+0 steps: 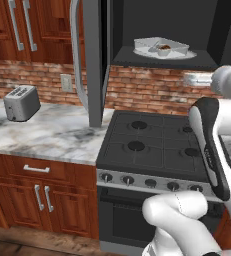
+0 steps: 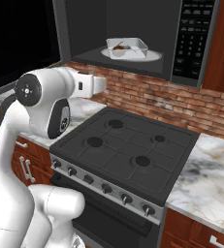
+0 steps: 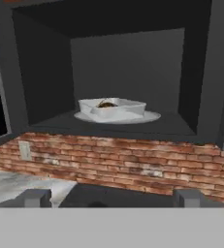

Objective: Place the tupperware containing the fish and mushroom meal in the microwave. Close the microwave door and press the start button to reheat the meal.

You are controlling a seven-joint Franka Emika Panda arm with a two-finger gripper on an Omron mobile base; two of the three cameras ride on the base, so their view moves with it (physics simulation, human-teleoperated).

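The black gas stove [image 2: 125, 150] sits under the wide black microwave [image 3: 116, 72], its grey-framed door [image 1: 93, 60] swung open. Inside — on the pale turntable [image 2: 147, 55] — rests the translucent rectangular tupperware [image 3: 112, 108] holding brown food [image 1: 163, 48]. The gripper [image 3: 112, 197] hangs released, fingers apart.

The tupperware [image 1: 162, 46] is thin, translucent whitish plastic with a smooth, faintly shiny rim, and the food [image 1: 163, 48] in it shows a glossy brown lump. It sits on a pale, smooth turntable [image 2: 151, 56] inside the microwave [image 2: 133, 29], whose cavity is matt dark grey. The door [image 1: 93, 60] has a flat grey frame and a long, polished silver bar handle [image 1: 77, 55]. Below, the stove [image 2: 128, 155] is matt black with dull metal knobs. The counter [image 1: 52, 132] is polished, veined marble, the wall [image 1: 152, 90] rough red brick, the cabinets [image 1: 37, 190] glossy reddish wood, and the toaster [image 1: 21, 102] brushed metal.
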